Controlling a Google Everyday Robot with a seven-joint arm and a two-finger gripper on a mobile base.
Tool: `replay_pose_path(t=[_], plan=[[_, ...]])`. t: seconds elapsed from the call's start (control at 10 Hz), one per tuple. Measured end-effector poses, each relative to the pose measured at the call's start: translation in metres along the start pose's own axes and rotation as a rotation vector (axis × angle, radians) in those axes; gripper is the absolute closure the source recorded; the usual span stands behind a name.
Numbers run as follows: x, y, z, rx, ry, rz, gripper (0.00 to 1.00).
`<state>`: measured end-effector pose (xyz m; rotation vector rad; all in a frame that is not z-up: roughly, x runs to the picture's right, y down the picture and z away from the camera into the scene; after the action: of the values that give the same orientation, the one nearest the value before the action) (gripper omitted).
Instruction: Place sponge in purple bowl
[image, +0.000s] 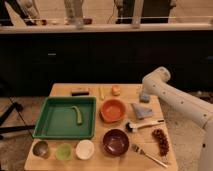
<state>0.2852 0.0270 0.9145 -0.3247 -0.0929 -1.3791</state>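
The sponge (145, 98) is a small blue-grey block lying on the wooden table (60, 90) near its far right edge. My gripper (145, 91) is at the end of the white arm, directly over the sponge and several centimetres above it, not touching it. The purple bowl (116, 142) stands empty at the front centre of the table, well in front of the gripper.
An orange bowl (112, 110) sits behind the purple bowl. A folded grey-blue cloth (141, 111), a brush (143, 125), a fork (149, 155) and a dark red cluster (161, 141) lie on the right. A green tray (50, 120) and three small cups (63, 151) are on the left.
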Motion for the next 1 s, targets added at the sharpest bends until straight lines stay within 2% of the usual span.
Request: replay_pose_path(t=[0.2,1.0], plan=[[0.007,0.003,0.016,-0.002,-0.022,0.021,0.2],[0.015,-0.013,0.063,-0.015,-0.105,0.03,0.2]])
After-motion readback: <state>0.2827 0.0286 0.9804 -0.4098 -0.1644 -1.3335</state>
